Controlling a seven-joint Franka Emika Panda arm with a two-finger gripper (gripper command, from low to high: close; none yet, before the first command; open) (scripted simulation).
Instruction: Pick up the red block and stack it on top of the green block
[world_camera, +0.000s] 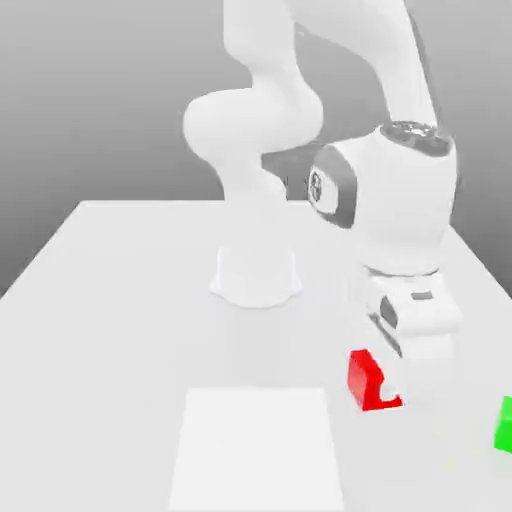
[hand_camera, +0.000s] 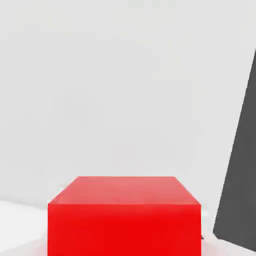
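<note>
"Red block (world_camera: 367, 386), toward the exterior view's right: is the claw (world_camera: 388, 388) holding it?"

"Yes, clenched on it. Seen from the hand, the block sits square between the fingers, pinched at its sides."

"Why grip it that way?"

"I'd say so the flat underside can meet the other block evenly. A level hold should make for a steady stack."

"And where's that other block?"

"Green block (world_camera: 506, 427), farther toward the exterior view's right, apart from the red one and partly cut off by the edge. It needs its top free, because that's the landing spot."

"Is the red one up off the surface (world_camera: 100, 350)?"

"I can't tell; it's low, at least. I judge the step as lifting, then carrying across. Too little height could knock the green block away."
</note>
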